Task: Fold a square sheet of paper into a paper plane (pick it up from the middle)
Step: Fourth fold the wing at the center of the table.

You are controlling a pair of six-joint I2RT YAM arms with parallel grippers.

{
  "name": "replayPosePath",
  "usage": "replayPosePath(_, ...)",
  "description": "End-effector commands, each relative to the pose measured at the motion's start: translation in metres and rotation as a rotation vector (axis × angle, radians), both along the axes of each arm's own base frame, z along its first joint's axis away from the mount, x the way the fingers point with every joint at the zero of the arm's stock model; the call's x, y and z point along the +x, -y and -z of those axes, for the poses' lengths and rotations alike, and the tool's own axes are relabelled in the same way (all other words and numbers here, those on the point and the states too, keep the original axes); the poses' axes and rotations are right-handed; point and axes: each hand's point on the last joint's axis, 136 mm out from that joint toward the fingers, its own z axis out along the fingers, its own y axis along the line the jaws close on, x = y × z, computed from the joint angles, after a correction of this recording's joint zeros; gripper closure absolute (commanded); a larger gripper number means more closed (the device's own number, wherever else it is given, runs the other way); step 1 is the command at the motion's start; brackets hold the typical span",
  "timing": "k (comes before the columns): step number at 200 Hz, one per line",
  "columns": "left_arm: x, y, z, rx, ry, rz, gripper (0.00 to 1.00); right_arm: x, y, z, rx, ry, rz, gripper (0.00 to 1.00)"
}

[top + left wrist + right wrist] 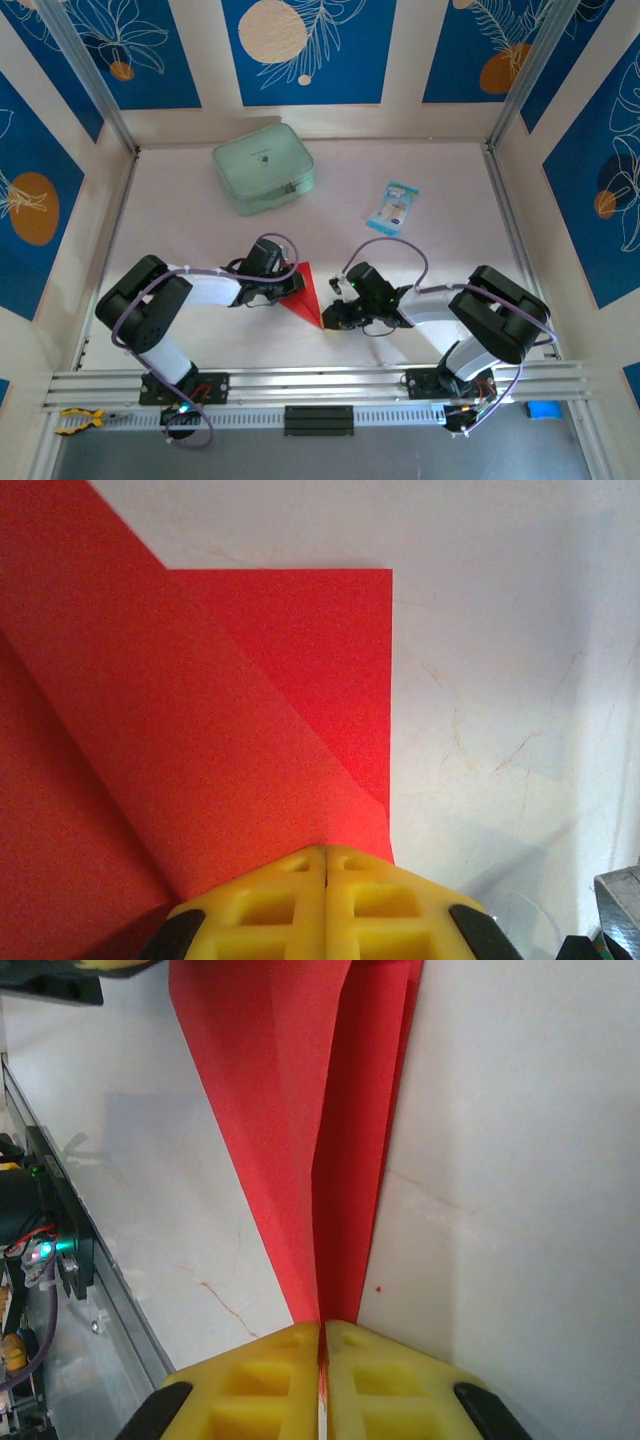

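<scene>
The left gripper [325, 858] is pinching the wide upper-left edge of the folded red paper [306, 293], its yellow jaws closed tight on the sheet. The paper is lying on the white table [200, 220] between the two arms, near the front edge, narrowing toward the right. The right gripper [322, 1332] is clamping its pointed tip, jaws pressed together on the paper.

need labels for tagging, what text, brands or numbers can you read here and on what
No text here can be read.
pale green zip pouch: a small mark on top, too small to read.
blue-white packet: has print, too blurred to read.
red paper: plain, no text.
</scene>
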Motion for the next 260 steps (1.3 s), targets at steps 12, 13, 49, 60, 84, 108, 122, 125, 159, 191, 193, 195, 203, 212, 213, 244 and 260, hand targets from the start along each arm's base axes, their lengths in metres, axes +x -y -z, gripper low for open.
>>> replayPosePath(12, -0.006, -0.006, 0.013, 0.031, -0.019, -0.002, 0.95, -0.034, 0.012, 0.011, -0.063, -0.111, -0.082, 0.9)
replayPosePath(13, -0.006, -0.006, 0.013, 0.031, -0.019, -0.002, 0.95, -0.034, 0.012, 0.011, -0.064, -0.111, -0.083, 0.9)
replayPosePath(49, -0.007, -0.006, 0.014, 0.03, -0.021, -0.003, 0.95, -0.038, 0.017, 0.02, -0.109, -0.136, -0.085, 0.93)
replayPosePath(60, -0.006, -0.006, 0.014, 0.029, -0.02, -0.003, 0.95, -0.038, 0.019, 0.021, -0.122, -0.136, -0.083, 0.93)
replayPosePath(84, -0.006, -0.005, 0.013, 0.026, -0.015, -0.002, 0.95, -0.033, 0.018, 0.013, -0.129, -0.115, -0.074, 0.88)
replayPosePath(108, -0.006, -0.005, 0.012, 0.024, -0.006, 0.009, 0.95, -0.02, 0.011, -0.011, -0.094, -0.058, -0.052, 0.82)
replayPosePath(122, -0.006, -0.005, 0.012, 0.028, -0.002, 0.011, 0.95, -0.011, 0.008, -0.025, -0.069, -0.035, -0.031, 0.8)
replayPosePath(125, -0.006, -0.005, 0.011, 0.028, 0.0, 0.013, 0.95, -0.009, 0.008, -0.028, -0.065, -0.031, -0.027, 0.8)
replayPosePath(159, -0.006, -0.005, 0.011, 0.028, 0.001, 0.014, 0.95, 0.013, -0.003, -0.049, 0.016, -0.01, 0.021, 0.82)
replayPosePath(191, -0.007, -0.006, 0.011, 0.029, 0.003, 0.013, 0.95, 0.017, -0.019, -0.051, 0.048, -0.033, 0.008, 0.86)
replayPosePath(193, -0.007, -0.006, 0.011, 0.028, 0.002, 0.013, 0.95, 0.017, -0.02, -0.051, 0.051, -0.034, 0.007, 0.86)
replayPosePath(195, -0.006, -0.006, 0.011, 0.028, 0.003, 0.012, 0.95, 0.018, -0.021, -0.051, 0.052, -0.036, 0.007, 0.87)
replayPosePath(203, -0.007, -0.005, 0.011, 0.026, 0.001, 0.016, 0.95, 0.022, -0.024, -0.05, 0.049, -0.041, 0.009, 0.89)
replayPosePath(212, -0.007, -0.004, 0.011, 0.023, -0.001, 0.018, 0.95, 0.025, -0.029, -0.049, 0.048, -0.041, 0.004, 0.9)
replayPosePath(213, -0.007, -0.004, 0.011, 0.023, -0.001, 0.019, 0.95, 0.025, -0.03, -0.049, 0.049, -0.041, 0.003, 0.9)
replayPosePath(244, -0.007, -0.005, 0.01, 0.022, 0.0, 0.018, 0.95, 0.033, -0.042, -0.041, 0.026, -0.051, -0.002, 0.91)
replayPosePath(260, -0.007, -0.004, 0.01, 0.021, 0.001, 0.019, 0.95, 0.037, -0.045, -0.035, 0.006, -0.059, 0.003, 0.91)
